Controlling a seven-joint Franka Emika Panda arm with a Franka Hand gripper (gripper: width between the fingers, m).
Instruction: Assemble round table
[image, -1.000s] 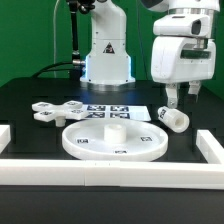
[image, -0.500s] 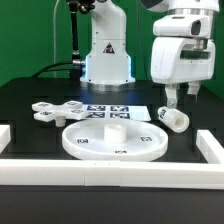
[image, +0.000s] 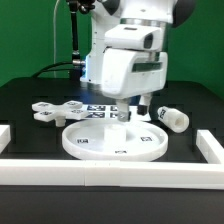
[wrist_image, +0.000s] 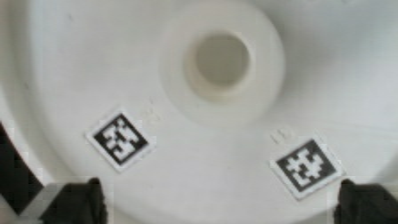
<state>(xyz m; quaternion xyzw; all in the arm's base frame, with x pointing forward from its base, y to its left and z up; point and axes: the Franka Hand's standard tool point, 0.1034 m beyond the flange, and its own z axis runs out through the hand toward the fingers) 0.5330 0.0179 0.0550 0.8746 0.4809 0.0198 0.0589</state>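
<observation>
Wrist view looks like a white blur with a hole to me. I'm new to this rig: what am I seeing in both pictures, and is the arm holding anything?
The machine is one robot arm with a two-finger tool at its end. The exterior view is from a camera off the arm; the wrist view is from a camera on the wrist, looking past the tool. That white shape is the disc, with its centre hole and two square tags. The dark tips are the tool's fingers, spread apart with nothing between them: the tool is open, empty, over the disc's back part. On the black table also lie the leg on its side, the cross base and the marker board.
</observation>
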